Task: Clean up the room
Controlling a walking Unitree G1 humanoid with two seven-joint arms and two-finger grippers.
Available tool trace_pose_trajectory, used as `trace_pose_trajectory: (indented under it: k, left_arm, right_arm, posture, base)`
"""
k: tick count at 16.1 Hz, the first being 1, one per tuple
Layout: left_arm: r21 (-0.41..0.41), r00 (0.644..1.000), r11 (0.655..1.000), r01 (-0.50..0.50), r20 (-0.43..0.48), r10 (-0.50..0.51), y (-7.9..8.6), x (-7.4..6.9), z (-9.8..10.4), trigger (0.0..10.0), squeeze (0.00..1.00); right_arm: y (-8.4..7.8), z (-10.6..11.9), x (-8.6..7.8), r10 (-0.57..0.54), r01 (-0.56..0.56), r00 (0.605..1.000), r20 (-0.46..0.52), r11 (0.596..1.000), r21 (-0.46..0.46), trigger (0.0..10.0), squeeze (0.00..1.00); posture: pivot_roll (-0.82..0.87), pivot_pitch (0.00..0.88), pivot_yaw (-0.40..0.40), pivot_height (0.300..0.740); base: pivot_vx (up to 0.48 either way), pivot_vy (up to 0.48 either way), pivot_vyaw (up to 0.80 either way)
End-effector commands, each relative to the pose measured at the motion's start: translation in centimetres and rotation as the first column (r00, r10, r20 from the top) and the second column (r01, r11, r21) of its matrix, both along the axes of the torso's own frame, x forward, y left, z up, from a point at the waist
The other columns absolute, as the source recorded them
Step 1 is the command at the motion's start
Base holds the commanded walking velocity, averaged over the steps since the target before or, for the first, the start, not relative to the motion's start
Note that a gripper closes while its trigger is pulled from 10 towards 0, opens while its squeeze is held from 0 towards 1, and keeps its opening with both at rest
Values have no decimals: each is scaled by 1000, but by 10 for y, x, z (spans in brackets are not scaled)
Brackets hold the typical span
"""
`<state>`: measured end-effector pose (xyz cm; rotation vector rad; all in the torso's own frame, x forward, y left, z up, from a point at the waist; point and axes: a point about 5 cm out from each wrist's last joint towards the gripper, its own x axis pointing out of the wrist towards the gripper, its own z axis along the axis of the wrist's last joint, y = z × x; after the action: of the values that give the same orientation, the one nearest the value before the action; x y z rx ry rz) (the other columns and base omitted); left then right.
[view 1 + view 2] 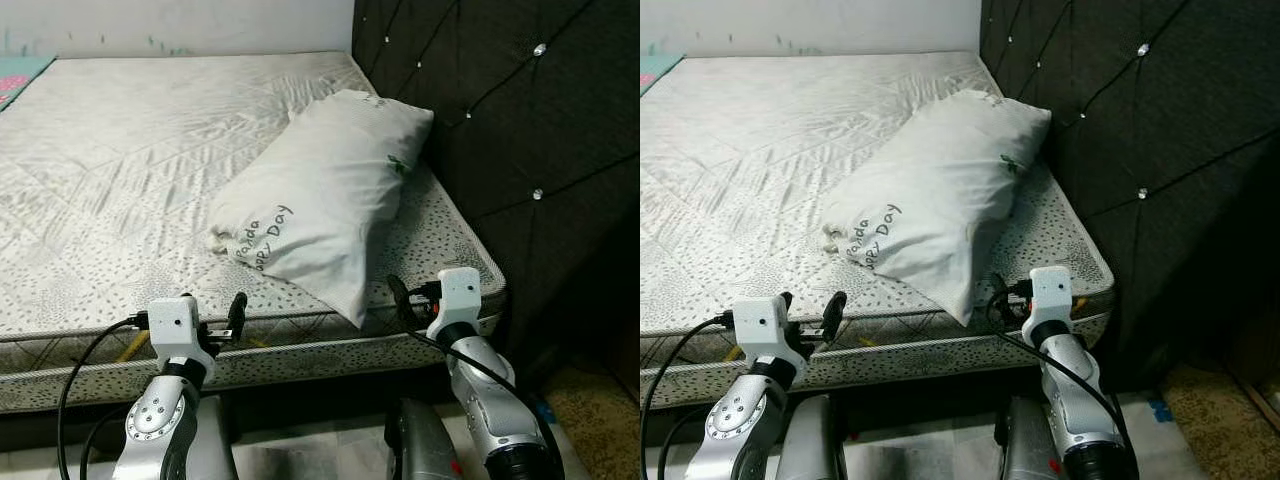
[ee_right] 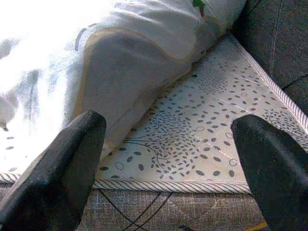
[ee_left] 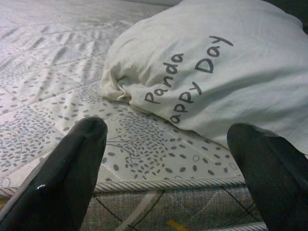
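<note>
A white pillow (image 1: 320, 200) printed "Panda Happy Day" lies slantwise on the bare patterned mattress (image 1: 120, 170), its far end near the headboard and its near corner reaching the bed's front edge. My left gripper (image 1: 215, 318) is open just in front of that edge, left of the pillow's near corner. In the left wrist view the pillow (image 3: 207, 72) lies a short way beyond the spread fingers (image 3: 72, 178). My right gripper (image 1: 408, 300) is open at the bed's front right corner, with the pillow's (image 2: 120, 62) side beyond it and nothing between its fingers (image 2: 62, 168).
A dark tufted headboard (image 1: 520, 120) rises along the right side of the bed. A teal patterned cloth (image 1: 20, 75) peeks in at the far left corner. A brownish rug (image 1: 600, 410) lies on the floor at lower right. The mattress left of the pillow is bare.
</note>
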<state>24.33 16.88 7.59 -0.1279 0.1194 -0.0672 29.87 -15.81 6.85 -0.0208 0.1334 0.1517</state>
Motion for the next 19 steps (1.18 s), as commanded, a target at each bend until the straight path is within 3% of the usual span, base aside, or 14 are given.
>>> trace_pose_trajectory:
  k: [1, 6, 12, 19]
  left_arm:
    - [6, 1000, 1000, -6, 11, 6, 2, 1, 5, 10000, 0]
    - [5, 1000, 1000, 1, 10, -1, 1, 2, 5, 10000, 0]
    - [3, 1000, 1000, 5, 4, -5, -1, 3, 4, 10000, 0]
    - [-4, 1000, 1000, -2, -7, 2, -4, 4, 3, 10000, 0]
  right_arm:
    - [-2, 6, 5, 3, -2, 1000, 25, 1000, -10, 10000, 0]
    - [-1, 6, 4, 3, -3, 1000, 30, 1000, -7, 10000, 0]
    - [-1, 4, 4, 5, -5, 1000, 24, 1000, -12, 10000, 0]
    - [1, -3, 2, 35, -35, 999, -22, 999, -1, 10000, 0]
  posture:
    - [-71, 0, -33, 531]
    - [-73, 0, -29, 531]
    - [-75, 0, -29, 531]
    - [-74, 0, -26, 531]
  base:
    - [244, 0, 0]
    - [266, 0, 546]
    - [263, 0, 0]
    - [0, 0, 0]
